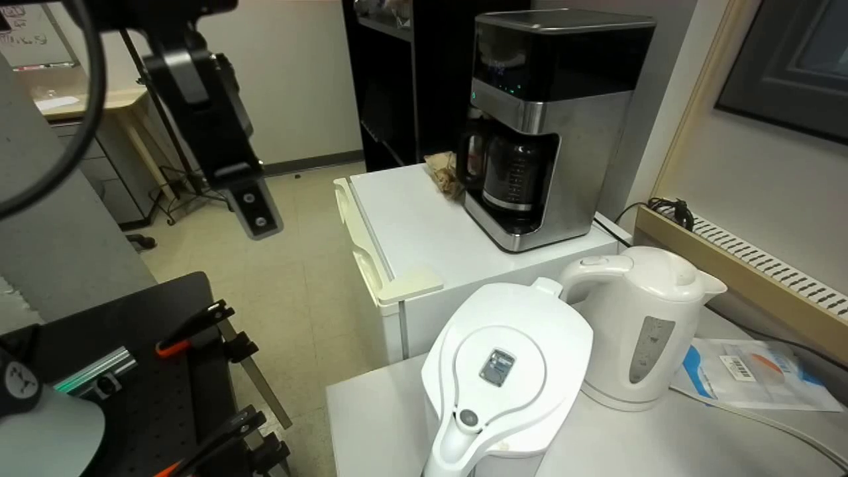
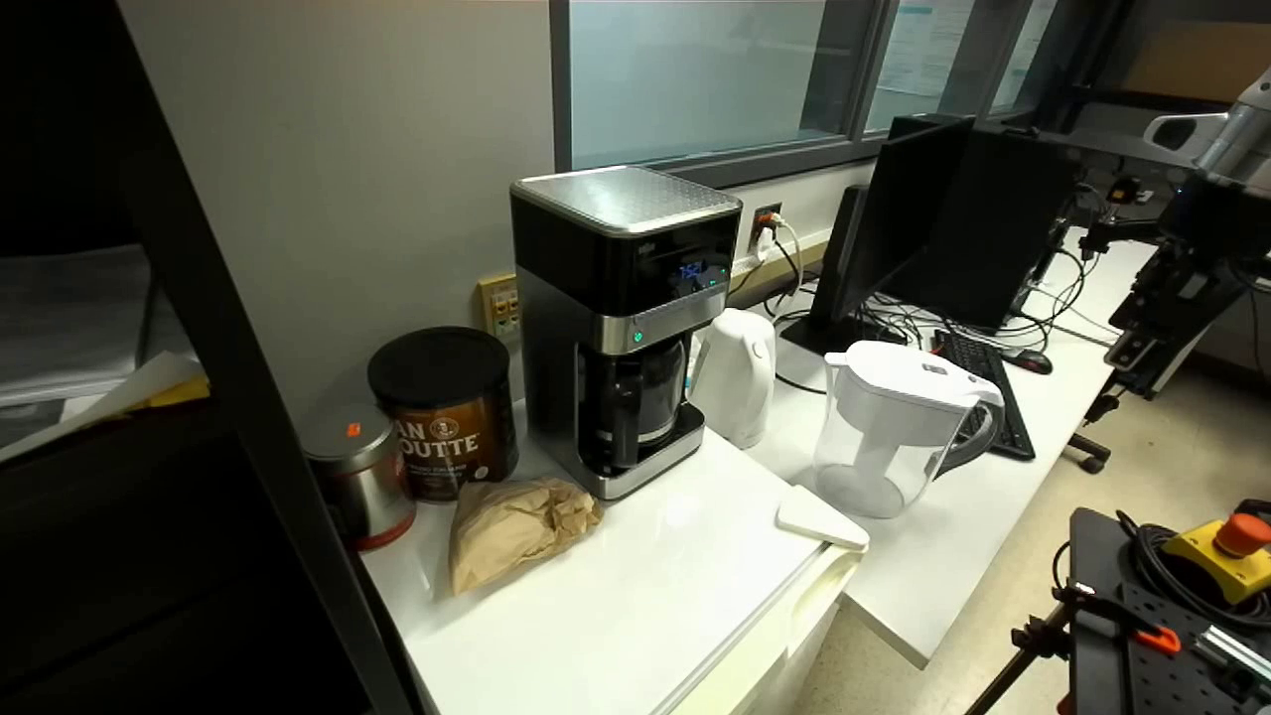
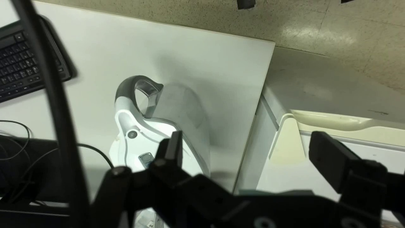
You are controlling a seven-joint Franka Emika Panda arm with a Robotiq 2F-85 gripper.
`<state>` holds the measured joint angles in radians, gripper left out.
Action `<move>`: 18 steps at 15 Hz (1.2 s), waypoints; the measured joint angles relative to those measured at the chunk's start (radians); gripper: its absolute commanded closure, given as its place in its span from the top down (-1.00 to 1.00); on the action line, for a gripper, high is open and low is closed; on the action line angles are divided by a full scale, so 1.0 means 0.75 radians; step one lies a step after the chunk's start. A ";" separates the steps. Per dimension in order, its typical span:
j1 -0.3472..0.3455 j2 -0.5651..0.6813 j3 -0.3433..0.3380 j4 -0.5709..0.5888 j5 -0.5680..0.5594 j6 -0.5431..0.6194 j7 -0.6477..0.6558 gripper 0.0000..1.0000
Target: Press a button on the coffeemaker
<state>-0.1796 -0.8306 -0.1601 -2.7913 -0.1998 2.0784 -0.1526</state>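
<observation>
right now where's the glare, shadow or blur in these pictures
Wrist view: glare on the floor, soft shadows beside the pitcher, the gripper dark and slightly blurred. In an exterior view: a glare patch on the white fridge top.

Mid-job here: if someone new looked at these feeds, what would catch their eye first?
Probably the tall black-and-silver coffeemaker, standing on the white fridge with its blue display lit in an exterior view. Next, the white pitcher and white kettle, close together on the desk beside the fridge. In the wrist view, the dark open gripper looms large in the lower part, partly covering the pitcher.
</observation>
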 measured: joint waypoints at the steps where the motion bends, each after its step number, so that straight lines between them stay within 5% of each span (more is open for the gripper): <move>1: 0.000 0.000 0.000 0.000 0.000 0.000 0.000 1.00; 6: 0.011 0.003 0.018 0.013 -0.001 0.002 0.000 1.00; 11: 0.092 0.079 0.146 0.042 -0.017 0.027 0.004 1.00; 13: 0.125 0.130 0.212 0.057 -0.053 0.051 0.016 0.47; 18: 0.161 0.271 0.366 0.120 -0.248 0.123 0.076 -0.27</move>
<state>-0.0586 -0.6276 0.1140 -2.7011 -0.3858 2.1708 -0.0956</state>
